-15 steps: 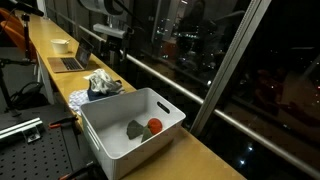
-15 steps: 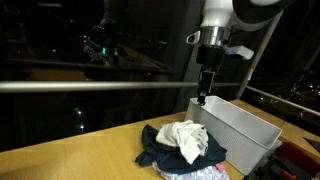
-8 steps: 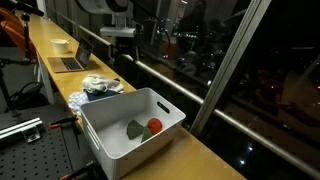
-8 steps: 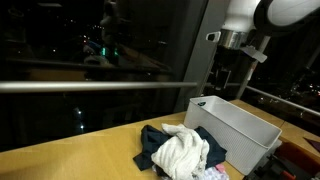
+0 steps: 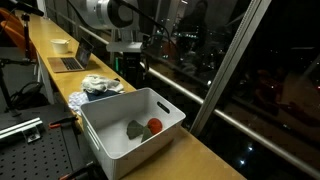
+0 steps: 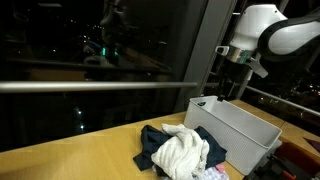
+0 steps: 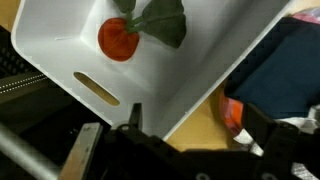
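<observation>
Tool apart and empty above the bin's edge

Tool [image 5: 129, 67] hangs over the table [image 5: 200, 152] with its jaws spread wide and nothing between them. The wrist view shows the tool [image 7: 180, 150] with both fingers well apart and only the scene below in the gap. It is above the far rim of the white bin [image 5: 128, 150], at about 11 o'clock from the bin's middle in an exterior view, clear of the rim and touching nothing.

Inside the bin [image 7: 200, 75] lie a red ball [image 7: 117, 40] and, touching it at 9 o'clock, a dark green scrap [image 7: 160, 20]. Both rest on the bin floor [image 5: 155, 125] [image 5: 135, 129].

Just beside the bin [image 6: 240, 135], at its 10 o'clock, sits the cloth pile [image 5: 100, 86], a white piece heaped on dark blue cloth [image 6: 180, 150]. Farther along the table, at 11 o'clock, stand a laptop [image 5: 68, 63] and a small bowl [image 5: 61, 44], well apart from the tool [image 6: 235, 88].
</observation>
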`<state>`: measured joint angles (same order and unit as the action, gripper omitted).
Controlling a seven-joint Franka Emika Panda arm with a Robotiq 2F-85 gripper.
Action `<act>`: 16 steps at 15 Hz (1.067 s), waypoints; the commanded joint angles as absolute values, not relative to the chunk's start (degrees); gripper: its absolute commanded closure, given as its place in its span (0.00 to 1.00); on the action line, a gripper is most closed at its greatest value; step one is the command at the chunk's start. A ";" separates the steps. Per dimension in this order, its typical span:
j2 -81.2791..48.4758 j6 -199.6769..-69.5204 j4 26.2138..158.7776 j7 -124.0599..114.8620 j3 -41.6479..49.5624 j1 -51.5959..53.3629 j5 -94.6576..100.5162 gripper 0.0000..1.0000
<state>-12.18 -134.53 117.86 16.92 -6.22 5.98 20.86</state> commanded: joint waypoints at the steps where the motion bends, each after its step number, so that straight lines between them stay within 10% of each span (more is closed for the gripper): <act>1: -11.56 -138.45 119.31 20.25 -5.10 3.85 19.87 0.00; 16: -30.34 -139.16 102.19 33.84 -3.71 -6.53 9.01 0.00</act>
